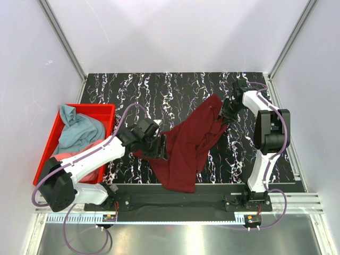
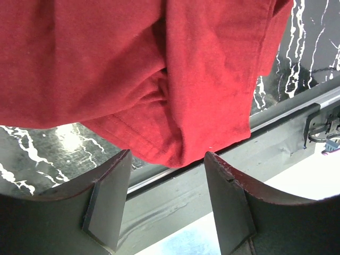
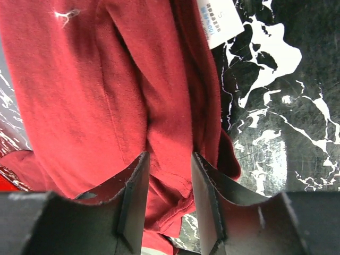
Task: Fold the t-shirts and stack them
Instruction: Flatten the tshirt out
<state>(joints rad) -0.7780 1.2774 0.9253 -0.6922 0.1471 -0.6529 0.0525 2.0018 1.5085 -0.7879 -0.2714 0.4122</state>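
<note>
The dark maroon t-shirt point(image 1: 183, 146) lies crumpled and stretched slantwise across the middle of the black marbled table. My left gripper point(image 1: 158, 147) is at its lower left edge, open. In the left wrist view its fingers point(image 2: 109, 202) stand wide apart with the shirt's hem point(image 2: 159, 79) just beyond the tips and nothing between them. My right gripper point(image 1: 227, 112) is at the shirt's upper right end. In the right wrist view, its jaws point(image 3: 169, 155) stand apart around a fold of maroon cloth point(image 3: 106, 95). The teal-blue t-shirt point(image 1: 79, 127) and the coral pink one point(image 1: 71, 155) lie bunched in the bin.
A red plastic bin point(image 1: 50, 138) stands at the left edge of the table, next to my left arm. A white size label point(image 3: 219, 21) shows on the maroon shirt. The grey rail point(image 2: 287, 114) along the table's near edge runs close below my left gripper.
</note>
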